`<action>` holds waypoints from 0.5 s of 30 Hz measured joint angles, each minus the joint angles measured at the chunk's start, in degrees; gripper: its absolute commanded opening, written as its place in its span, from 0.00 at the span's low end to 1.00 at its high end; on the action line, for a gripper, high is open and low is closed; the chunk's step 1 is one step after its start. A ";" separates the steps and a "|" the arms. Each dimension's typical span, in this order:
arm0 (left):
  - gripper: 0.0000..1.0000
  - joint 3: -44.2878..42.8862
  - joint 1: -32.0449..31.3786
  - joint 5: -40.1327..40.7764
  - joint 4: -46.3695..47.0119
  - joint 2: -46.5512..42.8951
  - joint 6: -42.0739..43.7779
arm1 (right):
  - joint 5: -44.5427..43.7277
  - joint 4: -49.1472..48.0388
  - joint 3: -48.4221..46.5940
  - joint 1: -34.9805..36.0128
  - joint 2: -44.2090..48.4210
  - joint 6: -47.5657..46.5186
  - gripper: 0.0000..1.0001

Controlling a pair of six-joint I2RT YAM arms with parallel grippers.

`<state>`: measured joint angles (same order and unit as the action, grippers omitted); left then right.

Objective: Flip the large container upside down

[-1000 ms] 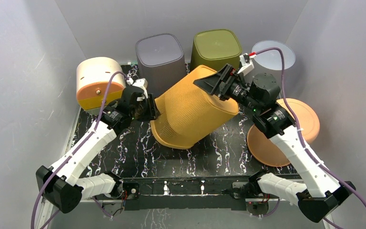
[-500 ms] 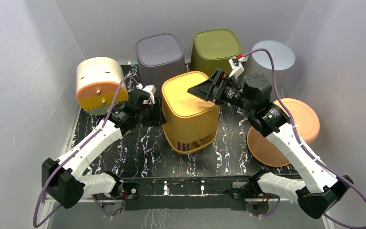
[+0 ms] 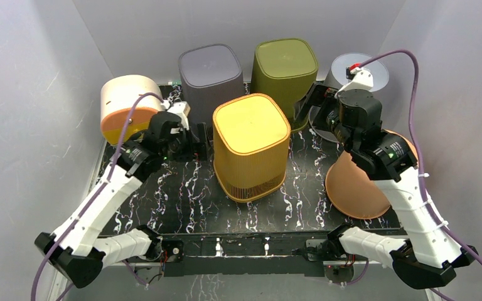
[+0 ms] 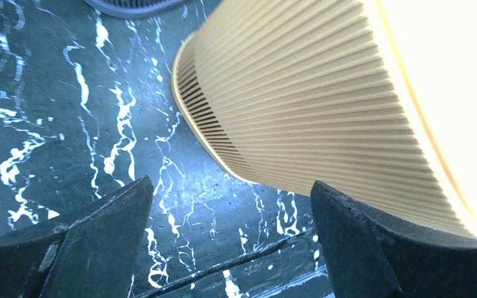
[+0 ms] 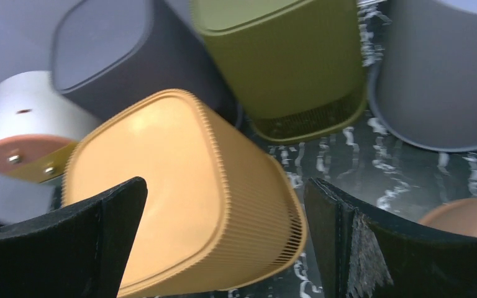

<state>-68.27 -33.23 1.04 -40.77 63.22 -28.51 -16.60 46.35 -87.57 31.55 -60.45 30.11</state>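
Observation:
The large container (image 3: 251, 138) is yellow and ribbed. It stands mouth down on the black marbled table (image 3: 182, 200), flat base facing up. My left gripper (image 3: 199, 145) sits just left of its side, open and holding nothing. In the left wrist view, the ribbed wall (image 4: 323, 93) fills the upper right beyond the open gripper (image 4: 230, 183), apart from both fingers. My right gripper (image 3: 310, 106) is open, raised behind the container's right corner. In the right wrist view, the gripper (image 5: 223, 182) frames the container (image 5: 161, 186) from a distance.
A dark grey bin (image 3: 210, 75) and an olive bin (image 3: 285, 63) stand upside down behind the container. A pale grey round bin (image 3: 361, 69) is at the back right. An orange round bin (image 3: 376, 175) lies at the right, and a white-and-orange drum (image 3: 125, 106) at the left.
The yellow container went from tilted between both grippers to standing on its mouth. My left gripper opened and let go. The right arm drew back to the right.

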 measured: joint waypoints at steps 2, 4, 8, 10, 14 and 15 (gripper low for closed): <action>0.98 -2.34 -0.02 3.13 -1.75 -1.68 -0.92 | -6.32 2.99 -0.90 0.00 -0.42 -1.44 0.98; 0.98 -3.87 -0.02 7.10 -3.10 -3.26 -3.15 | -8.87 4.09 -0.98 0.00 -0.85 -1.77 0.98; 0.98 -4.28 0.00 12.98 -4.50 -5.97 -7.28 | -11.32 7.63 -3.34 -1.42 -4.70 -2.29 0.98; 0.98 -4.48 0.00 14.69 -4.74 -6.47 -8.13 | -10.62 8.28 -5.09 -3.48 -7.52 -2.95 0.98; 0.98 -7.76 0.00 17.70 -5.11 -5.38 -7.69 | -5.66 9.81 -8.09 -9.27 -12.15 -3.74 0.98; 0.98 -9.42 0.00 18.38 -5.09 -4.70 -7.13 | -4.09 10.08 -9.38 -10.62 -13.25 -3.93 0.98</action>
<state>-77.69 -33.23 19.42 -45.87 58.52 -35.64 -20.69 56.42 -96.95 20.93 -73.69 26.17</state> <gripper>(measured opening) 0.983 0.981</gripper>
